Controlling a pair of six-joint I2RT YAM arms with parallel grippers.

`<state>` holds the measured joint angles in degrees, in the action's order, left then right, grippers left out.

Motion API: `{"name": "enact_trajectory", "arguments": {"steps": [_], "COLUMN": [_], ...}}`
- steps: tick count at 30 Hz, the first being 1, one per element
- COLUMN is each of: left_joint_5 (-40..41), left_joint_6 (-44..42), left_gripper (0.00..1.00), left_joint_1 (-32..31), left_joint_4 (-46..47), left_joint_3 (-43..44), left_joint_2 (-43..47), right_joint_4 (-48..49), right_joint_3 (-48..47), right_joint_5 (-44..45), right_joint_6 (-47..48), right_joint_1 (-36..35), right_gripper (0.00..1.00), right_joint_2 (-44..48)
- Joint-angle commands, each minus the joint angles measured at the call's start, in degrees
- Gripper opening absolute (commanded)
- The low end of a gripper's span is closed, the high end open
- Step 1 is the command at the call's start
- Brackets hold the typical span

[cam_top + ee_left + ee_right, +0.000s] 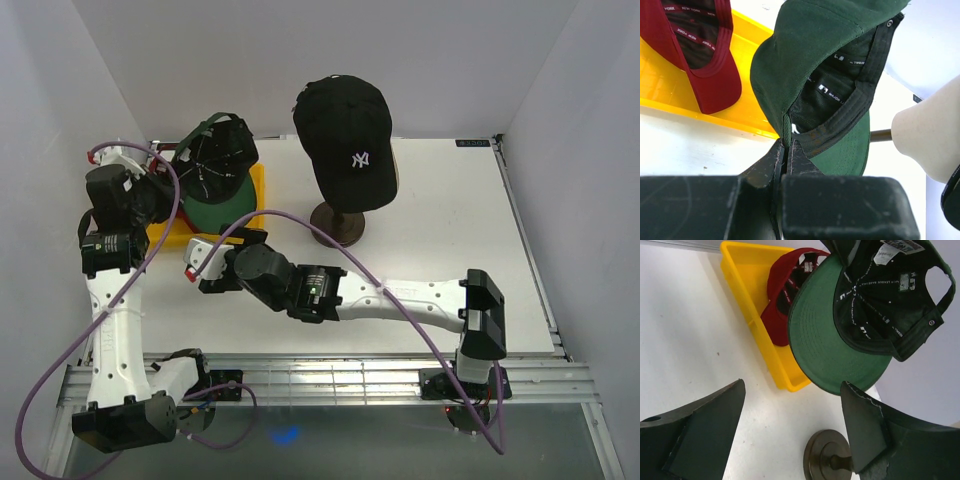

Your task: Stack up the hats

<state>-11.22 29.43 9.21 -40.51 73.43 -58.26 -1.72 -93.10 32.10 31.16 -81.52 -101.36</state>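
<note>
your left gripper (786,146) pinches the green cap (810,55) by the rim; the ny cap (345,135) on its head (926,132) stands just right of it, your right gripper (792,387) spread and empty near the brim.

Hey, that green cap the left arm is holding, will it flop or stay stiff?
The green cap creases and sags where the left gripper pinches its edge, so the fabric is likely floppy. Its brim keeps a flat, even curve, so it is likely stiff. One thin pinch carries it, suggesting it's light.
</note>
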Motion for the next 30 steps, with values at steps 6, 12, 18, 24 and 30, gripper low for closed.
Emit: {"name": "enact_trajectory", "arguments": {"steps": [6,12,18,24,30], "left_joint_5": [-2.93,-3.28,-3.89,-4.24,-4.07], "left_joint_6": [0.28,-0.25,-0.25,-0.25,-0.43], "left_gripper": [0.00,0.00,0.00,0.00,0.00], "left_joint_1": [0.02,-0.07,-0.34,-0.69,-1.21], "left_joint_4": [-0.44,-1.59,-1.76,-2.03,-2.29], "left_joint_3": [-0.39,0.05,-0.04,0.14,1.01], "left_joint_2": [3.33,4.20,4.73,4.82,4.56], "right_joint_4": [15.75,20.43,21.14,24.47,27.29], "right_joint_3": [-1.65,-3.75,-4.37,-5.07,-3.67], "right_joint_5": [8.23,10.79,9.48,9.65,9.65], "right_joint_6": [10.93,15.42,15.86,18.32,18.76], "right_joint_1": [-0.58,0.65,2.50,3.29,4.00], "right_gripper": [0.86,0.87,0.86,0.82,0.62], "right_joint_2": [-7.96,-11.83,-13.25,-14.39,-13.16]}}
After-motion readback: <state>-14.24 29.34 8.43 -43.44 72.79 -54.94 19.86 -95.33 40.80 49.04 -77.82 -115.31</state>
